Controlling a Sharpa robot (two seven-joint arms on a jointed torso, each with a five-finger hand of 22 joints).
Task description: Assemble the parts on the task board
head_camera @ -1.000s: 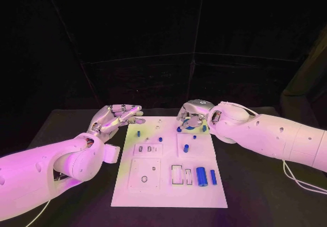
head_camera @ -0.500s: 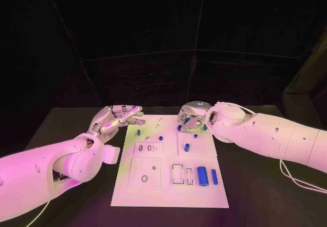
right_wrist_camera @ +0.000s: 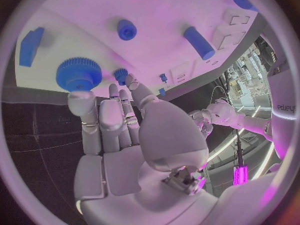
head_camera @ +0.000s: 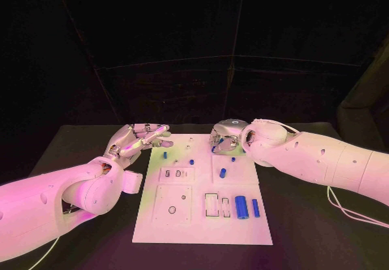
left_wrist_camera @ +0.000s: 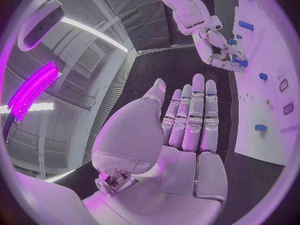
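The head camera looks down from above onto the white task board (head_camera: 203,191), both arms entering from the sides. Each wrist camera sits close behind its own palm, and all three views share the board's far end.

We see the white task board (head_camera: 203,225) lying flat between our two hands, its far end beside the left hand (head_camera: 136,139) and under the right hand (head_camera: 227,139). A blue gear (right_wrist_camera: 79,74) sits just past the right fingertips. A large blue cylinder (head_camera: 240,206) and a thinner blue pin (head_camera: 255,208) lie well nearer us than that hand.
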